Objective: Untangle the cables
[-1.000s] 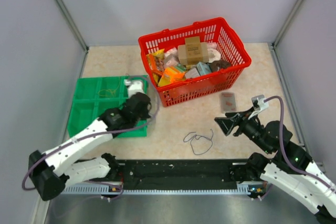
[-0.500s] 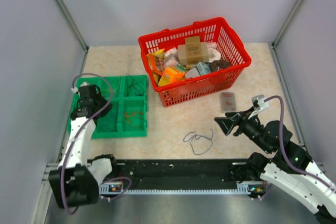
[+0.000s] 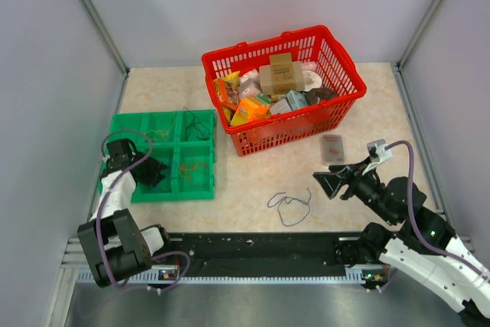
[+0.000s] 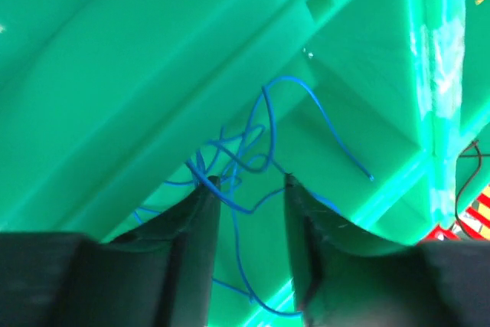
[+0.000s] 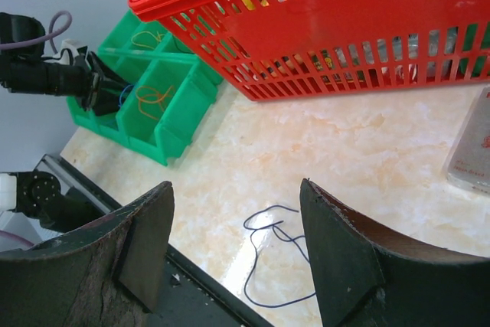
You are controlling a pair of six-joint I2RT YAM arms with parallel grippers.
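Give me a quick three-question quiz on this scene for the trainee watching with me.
1. True or false: the loose dark cable lies inside the red basket.
2. Which colour of cable is at the fingertips of the left gripper? A orange, B blue, C yellow.
3. Fill in: the jaws of the right gripper are ____.
Key: 1 false, it lies on the table; 2 B; 3 open.

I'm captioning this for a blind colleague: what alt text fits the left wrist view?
A loose tangle of blue cable lies in a green tray compartment. The left gripper has its black jaws slightly apart at the tangle, with strands running between them.
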